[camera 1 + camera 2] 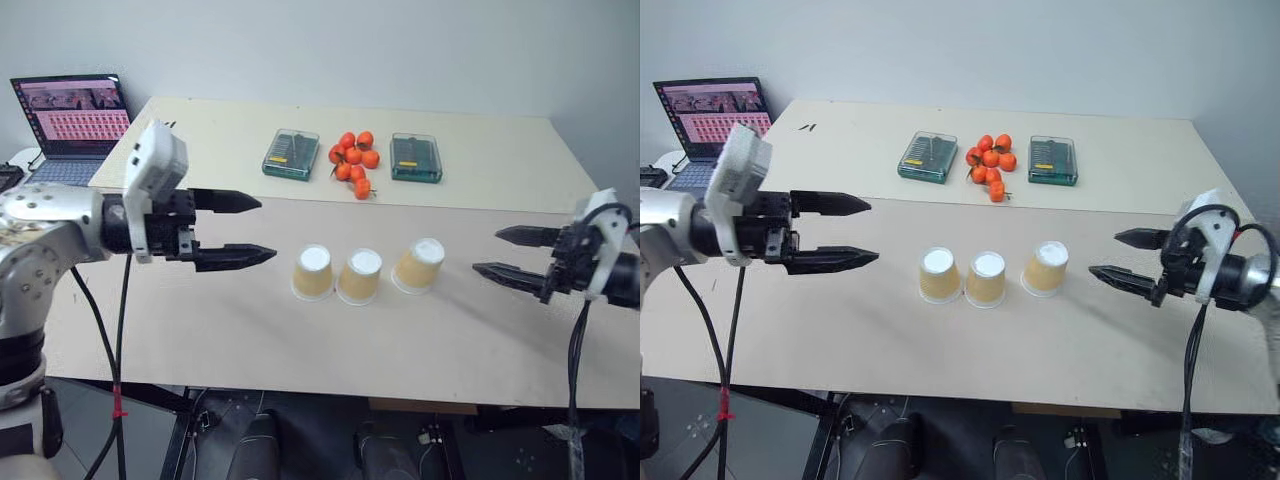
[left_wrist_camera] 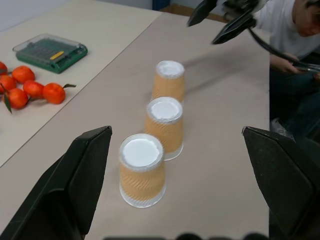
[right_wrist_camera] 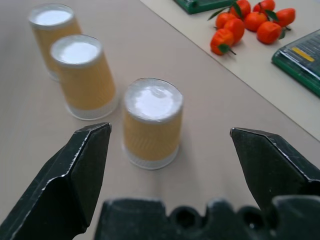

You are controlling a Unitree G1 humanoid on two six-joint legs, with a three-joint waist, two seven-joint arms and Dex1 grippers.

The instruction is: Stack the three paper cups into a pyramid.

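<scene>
Left gripper (image 1: 232,229): nearest item, raised above the table's (image 1: 150,330) left side, fingers spread wide, nothing between them, aimed toward the cups.

Right gripper (image 1: 508,253): over the right side, likewise wide and empty, aimed at the cups from the other end.

Cups, three, upside down, white bases up, in a row near the table's front-middle: left cup (image 1: 313,271) and middle cup (image 1: 360,276) just beside each other, possibly touching; right cup (image 1: 419,265) set a little apart and tilted toward the right in the head view. No cup yet on top; pyramid not begun.

Handling, by judgement: very light, thin-walled paper, easily crushed or tipped. Ribbed sides should give fair friction. Best hold across the tan wall at mid-height, gentle squeeze, avoiding the wide rim at the table.

Oranges (image 1: 353,161): cluster at the far side, between two green boxes (image 1: 291,153), (image 1: 416,157). Laptop (image 1: 74,124): off the far left corner.

View differences: head views give the whole layout and both arms. Left wrist view looks down the row end-on, left cup (image 2: 142,169) nearest, and takes in a seated person (image 2: 292,30) beyond the table. Right wrist view puts the right cup (image 3: 151,121) squarely between its own fingers, standing upright.
</scene>
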